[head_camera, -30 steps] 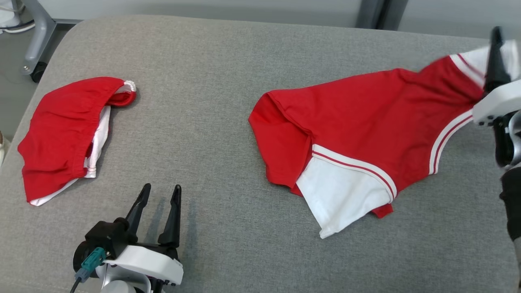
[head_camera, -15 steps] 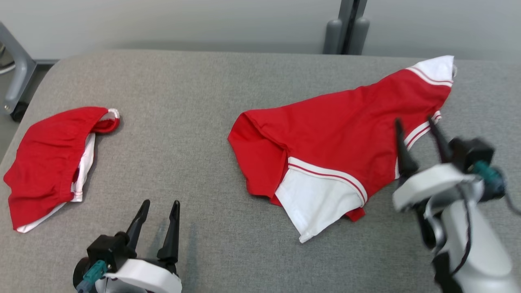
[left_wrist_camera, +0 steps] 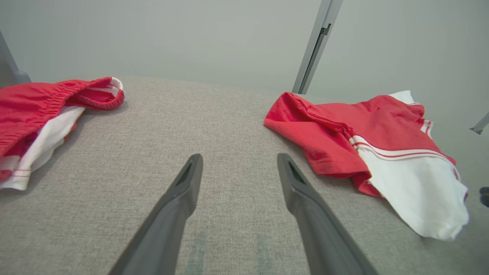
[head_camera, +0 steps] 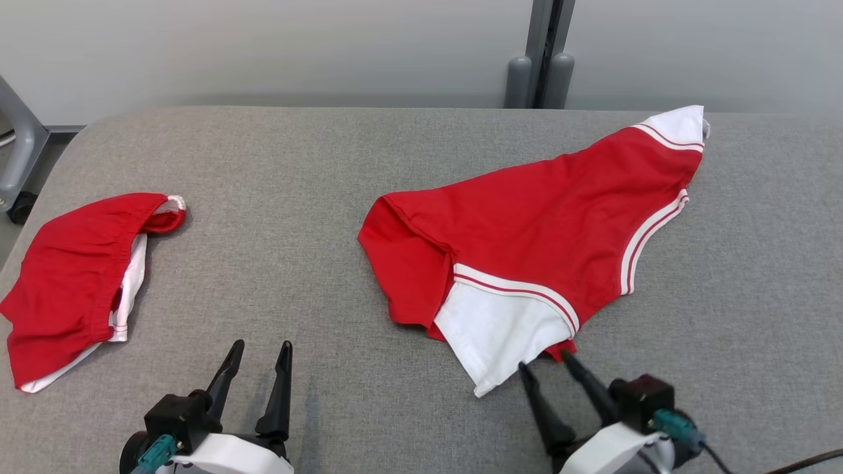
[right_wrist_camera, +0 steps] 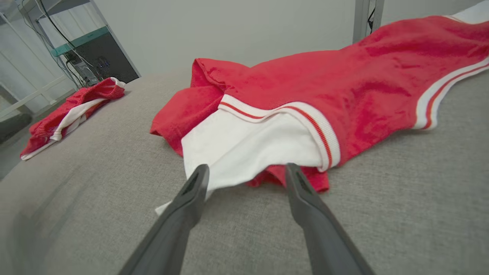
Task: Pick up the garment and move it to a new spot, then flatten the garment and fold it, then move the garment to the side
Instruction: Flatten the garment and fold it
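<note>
1. On the grey table (head_camera: 296,164), the red-and-white garment (head_camera: 527,224) lies right of centre, one side doubled under. The right gripper (head_camera: 543,360), spread wide and empty, points at its white sleeve (head_camera: 494,329).
2. Likely slip: the fingers pinch one layer only, so the cloth drags and bunches.
3. Nearby, the left gripper (head_camera: 262,343) rests open and empty; a second red garment (head_camera: 72,276) lies well apart, blocking nothing.

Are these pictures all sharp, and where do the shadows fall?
Head view: even light, sharp, faint shadows beside the left fingers on the grey cushion. Left wrist view: sharp, softening toward the right edge. Right wrist view: cushion smeared at lower left, red garment crisp.
</note>
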Available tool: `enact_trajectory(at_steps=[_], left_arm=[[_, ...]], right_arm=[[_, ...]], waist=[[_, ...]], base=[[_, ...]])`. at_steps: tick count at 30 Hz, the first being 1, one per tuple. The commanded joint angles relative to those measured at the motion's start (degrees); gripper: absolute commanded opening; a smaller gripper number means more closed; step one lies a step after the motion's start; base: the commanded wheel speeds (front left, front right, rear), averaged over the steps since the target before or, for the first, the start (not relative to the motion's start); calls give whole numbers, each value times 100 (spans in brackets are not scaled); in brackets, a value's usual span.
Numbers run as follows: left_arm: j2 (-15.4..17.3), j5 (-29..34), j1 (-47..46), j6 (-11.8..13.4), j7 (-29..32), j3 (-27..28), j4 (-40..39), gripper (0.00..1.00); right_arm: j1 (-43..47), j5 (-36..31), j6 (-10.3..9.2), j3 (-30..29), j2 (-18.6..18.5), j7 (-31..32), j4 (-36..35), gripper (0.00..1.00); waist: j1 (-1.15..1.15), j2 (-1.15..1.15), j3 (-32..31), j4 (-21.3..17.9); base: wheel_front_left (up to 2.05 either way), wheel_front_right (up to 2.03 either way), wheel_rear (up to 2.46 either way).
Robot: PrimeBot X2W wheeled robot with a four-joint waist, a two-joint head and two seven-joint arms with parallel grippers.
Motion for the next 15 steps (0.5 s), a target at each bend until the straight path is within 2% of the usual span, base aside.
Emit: enact_trajectory(at_steps=[1,5,11,13,15], left_arm=[[24,8,43,1,-11,0,-14,100],[24,-6,39,-4,-11,-27,0,100],[24,-24,-31,-9,-11,-44,30,100],[23,-27,-76,-12,-11,-52,44,100],[23,-31,-117,-16,-11,-67,60,100]], right_arm=[[94,82,1,121,-26,-30,-51,100],[195,357,1,485,-31,-31,-118,100],[8,645,1,640,-30,-30,-63,100],[-87,724,1,676,-31,-30,16,94],[-202,829,1,695,-30,-30,140,82]], waist=[[0,0,11,4],[0,0,47,26],[0,0,95,78],[0,0,116,117],[0,0,140,162]], base=[[0,0,0],[0,0,0],[0,0,0],[0,0,0],[0,0,0]])
